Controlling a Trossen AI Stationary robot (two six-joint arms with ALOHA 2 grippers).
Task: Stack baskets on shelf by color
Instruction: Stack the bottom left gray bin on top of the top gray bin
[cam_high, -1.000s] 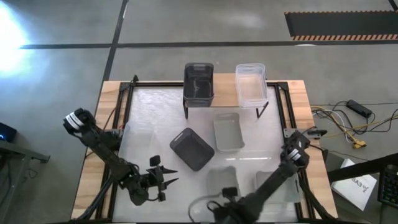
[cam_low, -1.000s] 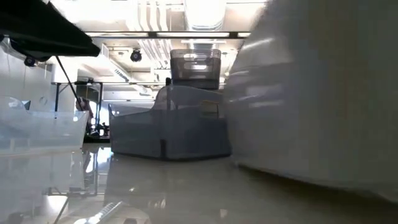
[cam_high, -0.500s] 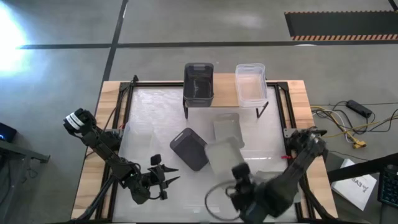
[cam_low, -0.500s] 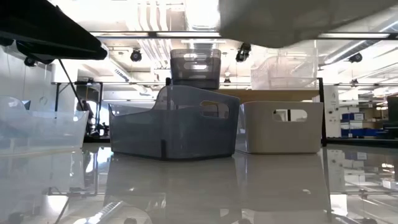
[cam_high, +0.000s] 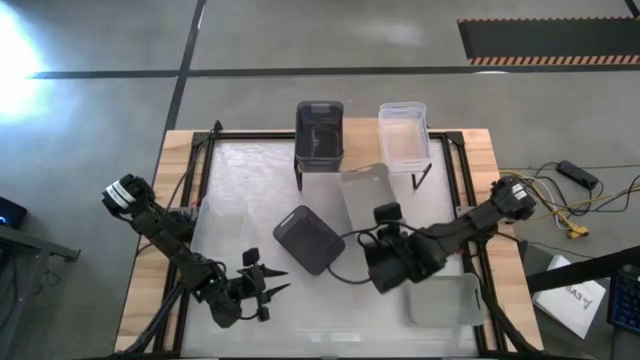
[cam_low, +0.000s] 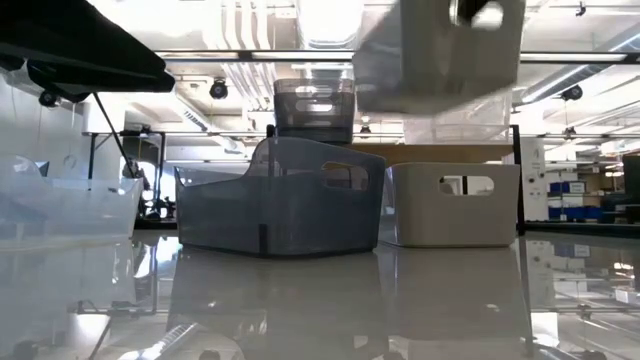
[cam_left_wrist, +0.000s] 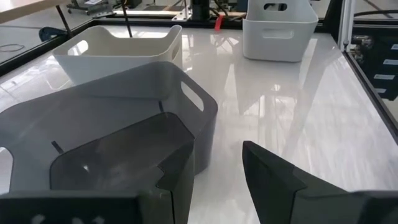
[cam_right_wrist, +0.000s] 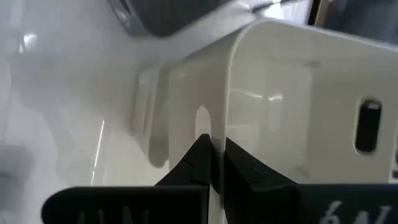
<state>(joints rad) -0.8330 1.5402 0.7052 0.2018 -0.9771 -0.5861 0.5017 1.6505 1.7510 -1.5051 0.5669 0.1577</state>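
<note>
The right gripper (cam_right_wrist: 214, 163), jaws clamped on the wall of a light grey basket (cam_high: 365, 192), holds it aloft for stacking, while the left gripper (cam_left_wrist: 214, 171) waits with jaws apart.

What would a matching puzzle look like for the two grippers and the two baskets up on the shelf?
Things:
1. left gripper
2. right gripper
3. left shelf basket
4. right shelf basket

Colour or state:
a. clear
b. open
c. dark grey
d. shut on the light grey basket

Pairs: 1-b, 2-d, 3-c, 4-a
</note>
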